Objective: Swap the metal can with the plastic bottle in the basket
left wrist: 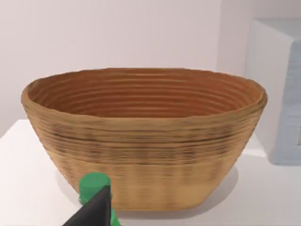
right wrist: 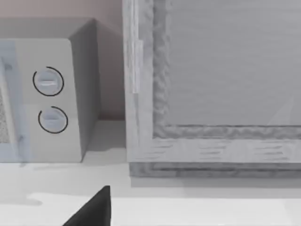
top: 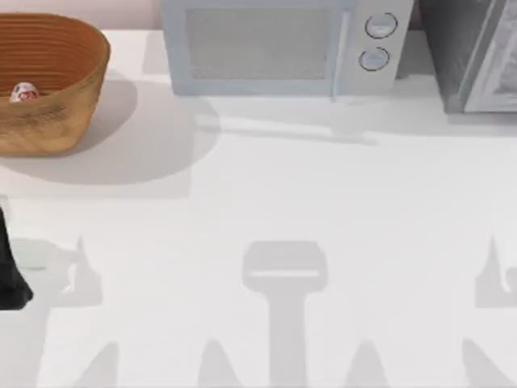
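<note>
The basket point(top: 48, 81) is seen at the far left corner of the white desk point(top: 266, 194) in the top view, and the metal can point(top: 23, 93) is seen lying inside it, against the basket's left part, with its red label showing. To the right of the basket, along the back edge of the desk, a pale microwave point(top: 283, 44) with two round dials is placed, and further right a grey cabinet point(top: 477, 52) is set at the back right corner. The left arm point(top: 10, 271) is found at the left edge of the top view, as a dark shape over the near part of the desk, well apart from the basket. In the left wrist view the basket is seen from the side, upright on the desk, its ribbed inner wall visible, and the plastic bottle point(left wrist: 93, 187) is seen in front of it, with its green cap and part of its body behind a dark finger point(left wrist: 94, 212) of the left end effector; whether the bottle is gripped, and how far the fingers are apart, cannot be told. In the right wrist view a dark finger point(right wrist: 94, 209) of the right end effector is seen above the desk, facing the microwave and the cabinet; its opening cannot be told either.
</note>
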